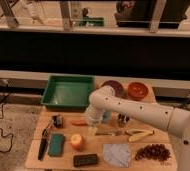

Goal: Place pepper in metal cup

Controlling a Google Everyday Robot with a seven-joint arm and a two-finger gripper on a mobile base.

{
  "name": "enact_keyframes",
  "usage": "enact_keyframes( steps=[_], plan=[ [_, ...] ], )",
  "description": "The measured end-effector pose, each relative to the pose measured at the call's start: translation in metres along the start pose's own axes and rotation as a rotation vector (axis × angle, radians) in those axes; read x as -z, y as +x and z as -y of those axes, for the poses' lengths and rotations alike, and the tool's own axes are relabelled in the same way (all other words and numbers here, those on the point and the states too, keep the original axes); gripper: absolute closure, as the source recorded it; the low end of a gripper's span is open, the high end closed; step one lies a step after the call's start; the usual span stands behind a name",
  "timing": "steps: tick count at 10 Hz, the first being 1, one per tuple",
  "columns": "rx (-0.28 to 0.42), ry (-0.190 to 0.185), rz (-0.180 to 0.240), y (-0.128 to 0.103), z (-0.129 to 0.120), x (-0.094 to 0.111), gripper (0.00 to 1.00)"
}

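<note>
Hand (91, 129) is seen low over the wooden counter (34, 159), at the end of the white arm (138, 112) reaching in from the right. Whether it is open or closed cannot be told from this view.

Pepper (79, 122) is found lying flat on the counter, just left of the hand; its right end is hidden behind the hand, so contact cannot be confirmed.

Metal cup (122, 120) is seen upright on the counter, right of the hand, near the light blue cup (106, 118), which is partly covered by the arm. The pepper is not in the metal cup.

Also noted:
- green tray (68, 93) behind the pepper
- purple bowl (114, 86) and orange bowl (138, 90) at the back right
- round orange fruit (77, 142) in front of the pepper
- banana (140, 135) and grapes (153, 152) at the front right
- teal sponge (55, 144) at the front left
</note>
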Motion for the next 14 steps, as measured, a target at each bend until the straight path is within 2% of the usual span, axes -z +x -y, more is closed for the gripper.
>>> enact_keyframes(
  steps=[2,5,9,14],
  plan=[
    [-0.001,0.002,-0.003,0.005,0.012,-0.008,0.2],
    [0.015,-0.001,-0.024,0.001,0.033,-0.013,0.2],
    [0.018,-0.01,-0.024,0.0,0.04,-0.019,0.2],
    [0.008,-0.001,-0.033,0.006,0.052,-0.023,0.2]
  ],
)
